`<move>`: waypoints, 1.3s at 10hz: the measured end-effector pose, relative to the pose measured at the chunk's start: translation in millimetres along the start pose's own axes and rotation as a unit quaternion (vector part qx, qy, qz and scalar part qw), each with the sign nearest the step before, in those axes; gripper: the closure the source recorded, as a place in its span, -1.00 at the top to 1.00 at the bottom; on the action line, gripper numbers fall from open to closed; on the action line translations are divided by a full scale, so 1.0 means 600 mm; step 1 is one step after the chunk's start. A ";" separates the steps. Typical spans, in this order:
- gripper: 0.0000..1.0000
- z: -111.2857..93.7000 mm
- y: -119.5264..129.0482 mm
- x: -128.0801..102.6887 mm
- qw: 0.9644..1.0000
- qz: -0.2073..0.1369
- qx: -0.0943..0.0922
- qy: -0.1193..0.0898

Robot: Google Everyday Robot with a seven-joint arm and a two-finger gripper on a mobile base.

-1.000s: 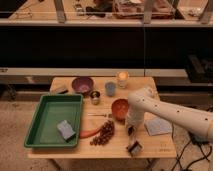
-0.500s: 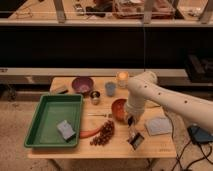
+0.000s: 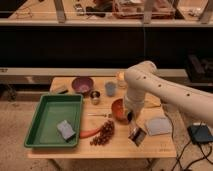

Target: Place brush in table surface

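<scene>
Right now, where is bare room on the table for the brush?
Bare: front right corner of the table, before the cloth; a narrow strip before the grapes. Crowded: the middle, round the orange bowl. The gripper, jaws shut on the brush, hangs there.

Arm bent down at elbow, pincer closed beneath the wrist

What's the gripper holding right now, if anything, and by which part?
The gripper, beside the orange bowl, appears to hold the brush by its pale handle, head hanging down over the table surface.
</scene>
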 end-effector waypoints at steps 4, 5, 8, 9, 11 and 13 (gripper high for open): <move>-1.00 -0.018 0.004 -0.010 1.000 0.015 0.014 0.006; -1.00 -0.018 0.008 -0.013 1.000 0.022 0.016 0.004; -1.00 0.016 0.016 -0.007 0.999 0.046 0.028 -0.005; -1.00 0.026 0.022 -0.003 0.998 0.055 0.030 -0.008; -1.00 0.055 0.052 0.012 0.995 0.086 0.040 -0.012; -1.00 0.075 0.070 0.030 0.993 0.109 0.047 -0.013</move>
